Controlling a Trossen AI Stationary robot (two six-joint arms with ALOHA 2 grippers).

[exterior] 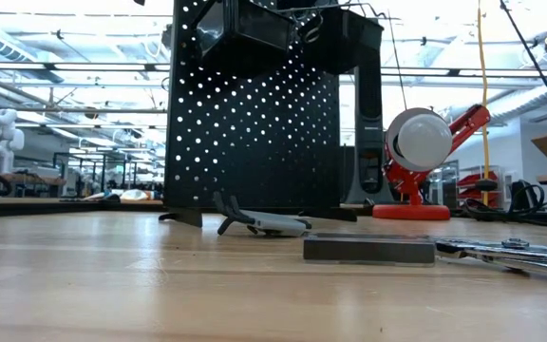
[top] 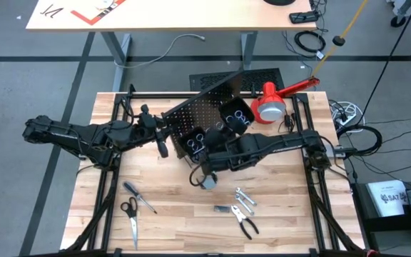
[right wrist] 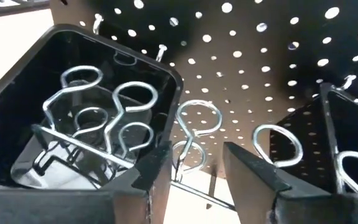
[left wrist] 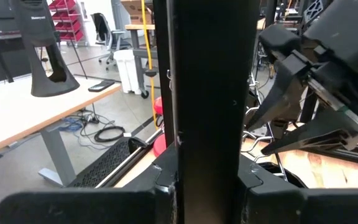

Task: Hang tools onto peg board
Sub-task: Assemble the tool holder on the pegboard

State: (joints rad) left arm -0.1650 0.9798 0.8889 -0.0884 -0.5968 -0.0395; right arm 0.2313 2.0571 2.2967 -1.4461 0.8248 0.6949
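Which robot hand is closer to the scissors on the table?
Left, I think, though it's close. The left gripper clamps the peg board's edge, above the scissors. The right gripper is at the bins, farther to the side.

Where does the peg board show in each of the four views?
High view: peg board, upper centre, tilted.
Low view: peg board, upright, left of centre.
Left wrist: its dark edge, centre.
Right wrist: perforated face, across the top.
Shared landmark: red-and-white lamp.

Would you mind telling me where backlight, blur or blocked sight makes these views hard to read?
Low view: bright ceiling lights silhouette the peg board; the near metal bar is soft. Left wrist view: the board's dark edge blocks the middle. Right wrist view: the silver rings glint; the near fingers blur.
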